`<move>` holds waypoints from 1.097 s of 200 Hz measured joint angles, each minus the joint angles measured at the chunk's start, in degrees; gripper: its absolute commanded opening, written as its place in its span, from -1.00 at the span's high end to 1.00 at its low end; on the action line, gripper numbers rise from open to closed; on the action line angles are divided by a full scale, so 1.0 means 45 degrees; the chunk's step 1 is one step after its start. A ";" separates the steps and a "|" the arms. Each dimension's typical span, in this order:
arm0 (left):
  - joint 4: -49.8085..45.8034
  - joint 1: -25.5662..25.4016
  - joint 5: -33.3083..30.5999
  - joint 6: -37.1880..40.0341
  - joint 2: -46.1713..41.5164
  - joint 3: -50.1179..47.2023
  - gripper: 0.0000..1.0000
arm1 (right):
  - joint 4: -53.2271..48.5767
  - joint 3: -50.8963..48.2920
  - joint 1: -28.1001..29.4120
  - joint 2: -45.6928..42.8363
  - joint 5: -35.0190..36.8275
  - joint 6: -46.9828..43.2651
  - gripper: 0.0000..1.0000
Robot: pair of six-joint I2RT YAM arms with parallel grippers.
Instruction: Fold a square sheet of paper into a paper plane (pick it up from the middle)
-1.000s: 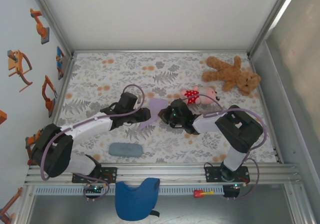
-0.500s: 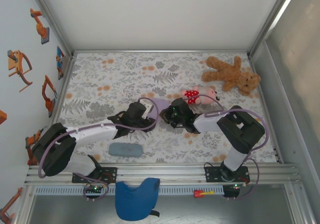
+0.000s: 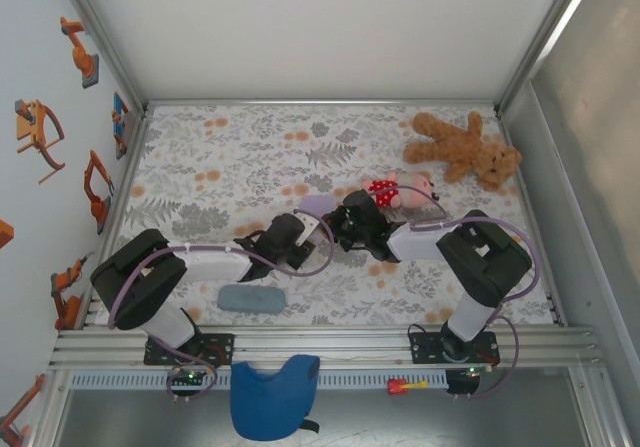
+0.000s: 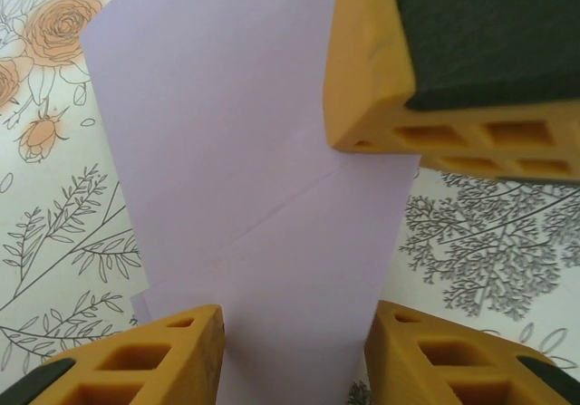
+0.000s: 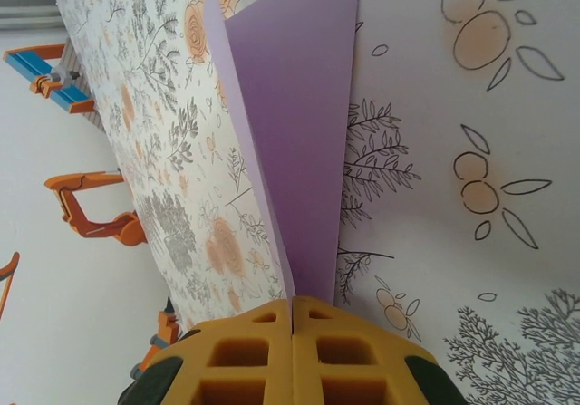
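Top external view: only a small patch of the lavender paper sheet (image 3: pixel 318 204) shows on the floral table (image 3: pixel 200 157), the rest hidden beneath both wrists. Up close, the right gripper (image 5: pixel 292 319) is pinched tight on the sheet's folded end. The left gripper (image 4: pixel 294 360) stands apart astride the creased sheet; whether its fingers touch the edges, I can't tell.

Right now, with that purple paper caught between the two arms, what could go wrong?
The right gripper is shut on just one end of the folded sheet of paper; a sideways tug might slip or tear it. The left gripper stands open astride the same sheet, very near the right one, so the two could bump. Pressing off the faint centre crease might spoil the fold.
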 measured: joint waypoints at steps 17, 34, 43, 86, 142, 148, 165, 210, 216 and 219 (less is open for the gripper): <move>0.0233 0.0000 -0.0228 0.0126 0.0136 -0.0092 0.20 | -0.0029 0.0000 -0.0039 0.0000 -0.0019 0.0019 1.00; 0.0398 -0.0005 -0.0345 0.0180 0.0306 -0.0092 0.27 | -0.0044 0.0005 -0.0063 0.0000 -0.0068 0.0058 1.00; 0.0461 -0.0029 -0.0359 0.0185 0.0393 -0.0087 0.31 | -0.0068 0.0005 -0.0078 0.0000 -0.0107 0.0073 1.00; 0.0617 -0.0053 -0.0340 0.0199 0.0505 -0.0092 0.36 | -0.0442 0.0073 -0.0165 -0.0005 -0.0243 0.0097 0.91; 0.0855 -0.0053 -0.0107 0.0194 0.0500 -0.0204 0.37 | -0.0981 0.0155 -0.0228 -0.0117 -0.0277 0.0049 0.91; 0.0889 -0.0053 -0.0058 0.0194 0.0486 -0.0238 0.37 | -0.1044 0.0165 -0.0228 -0.0136 -0.0287 0.0044 0.91; 0.0962 -0.0053 0.0049 0.0199 0.0413 -0.0340 0.32 | -0.1195 0.0185 -0.0228 -0.0160 -0.0287 -0.0005 0.92; 0.0947 -0.0053 0.0296 0.0189 0.0180 -0.0389 0.29 | -0.1370 0.0223 -0.0248 -0.0165 -0.0287 -0.0015 0.93; 0.0947 -0.0053 0.0325 0.0189 0.0107 -0.0389 0.30 | -0.1370 0.0223 -0.0253 -0.0165 -0.0287 -0.0015 0.94; 0.0947 -0.0053 0.0330 0.0189 0.0068 -0.0389 0.31 | -0.1370 0.0223 -0.0253 -0.0165 -0.0287 -0.0015 0.94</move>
